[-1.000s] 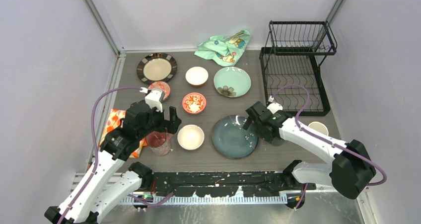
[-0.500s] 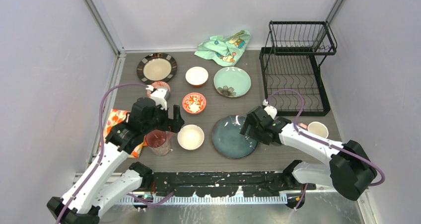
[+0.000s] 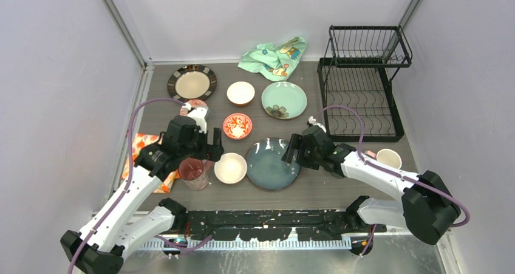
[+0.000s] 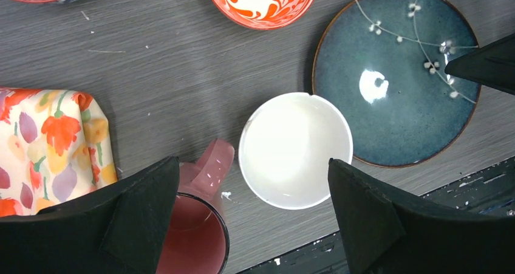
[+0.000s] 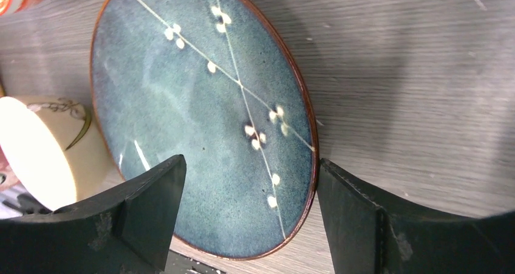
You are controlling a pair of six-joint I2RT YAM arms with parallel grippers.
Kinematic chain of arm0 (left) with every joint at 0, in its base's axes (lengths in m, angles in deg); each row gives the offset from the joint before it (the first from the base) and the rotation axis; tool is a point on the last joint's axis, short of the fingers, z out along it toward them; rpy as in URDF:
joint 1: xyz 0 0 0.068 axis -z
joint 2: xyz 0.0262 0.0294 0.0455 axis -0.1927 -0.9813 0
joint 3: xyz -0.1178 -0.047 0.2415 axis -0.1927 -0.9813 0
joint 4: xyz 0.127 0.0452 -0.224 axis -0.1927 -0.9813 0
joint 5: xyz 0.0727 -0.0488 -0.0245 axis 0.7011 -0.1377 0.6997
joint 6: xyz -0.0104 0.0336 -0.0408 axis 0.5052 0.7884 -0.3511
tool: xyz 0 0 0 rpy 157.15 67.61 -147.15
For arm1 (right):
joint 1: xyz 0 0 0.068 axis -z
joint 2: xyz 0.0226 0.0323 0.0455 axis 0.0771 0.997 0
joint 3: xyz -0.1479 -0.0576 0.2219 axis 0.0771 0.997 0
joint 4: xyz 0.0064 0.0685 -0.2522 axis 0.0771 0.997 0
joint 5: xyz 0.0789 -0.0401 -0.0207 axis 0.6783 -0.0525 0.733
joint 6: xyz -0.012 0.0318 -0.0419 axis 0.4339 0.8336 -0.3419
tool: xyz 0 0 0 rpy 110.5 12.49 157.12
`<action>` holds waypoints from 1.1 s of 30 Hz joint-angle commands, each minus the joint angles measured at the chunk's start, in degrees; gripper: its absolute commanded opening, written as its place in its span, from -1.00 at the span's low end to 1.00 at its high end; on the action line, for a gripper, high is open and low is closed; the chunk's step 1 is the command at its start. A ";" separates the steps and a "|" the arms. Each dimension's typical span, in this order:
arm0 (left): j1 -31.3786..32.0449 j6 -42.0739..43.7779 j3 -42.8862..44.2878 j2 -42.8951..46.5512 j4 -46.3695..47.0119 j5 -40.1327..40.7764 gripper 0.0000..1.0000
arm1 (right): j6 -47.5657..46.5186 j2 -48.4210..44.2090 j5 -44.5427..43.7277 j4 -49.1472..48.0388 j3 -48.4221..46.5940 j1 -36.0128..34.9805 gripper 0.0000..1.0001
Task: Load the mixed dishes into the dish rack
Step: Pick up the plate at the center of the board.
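Grey bench (image 3: 328, 189), front edge: right pincer (image 5: 250, 204) gapes empty astride the dark blue-green plate (image 5: 200, 116); left pincer (image 4: 252, 210) hangs open over the white bowl (image 4: 296, 149). Likely next: pinch the rim, lift toward the dish rack (image 3: 361, 98).

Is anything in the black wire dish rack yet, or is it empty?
Empty. In the top view the black wire two-tier dish rack shows only bare wires on both tiers.

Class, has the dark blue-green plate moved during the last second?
Yes. The dark blue-green plate slid left, away from the dish rack and toward the white bowl.
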 commanded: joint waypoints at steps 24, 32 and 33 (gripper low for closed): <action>0.10 1.22 0.06 3.88 -0.83 -0.97 0.87 | -21.82 16.93 30.93 -8.35 -9.81 16.02 0.30; 0.10 1.30 -0.30 2.29 -0.59 -3.52 0.86 | -26.35 23.35 36.52 -6.88 -13.69 17.34 0.20; 0.08 1.30 -0.37 2.36 -0.45 -3.75 0.86 | -26.38 23.79 36.72 -7.18 -13.58 17.83 0.18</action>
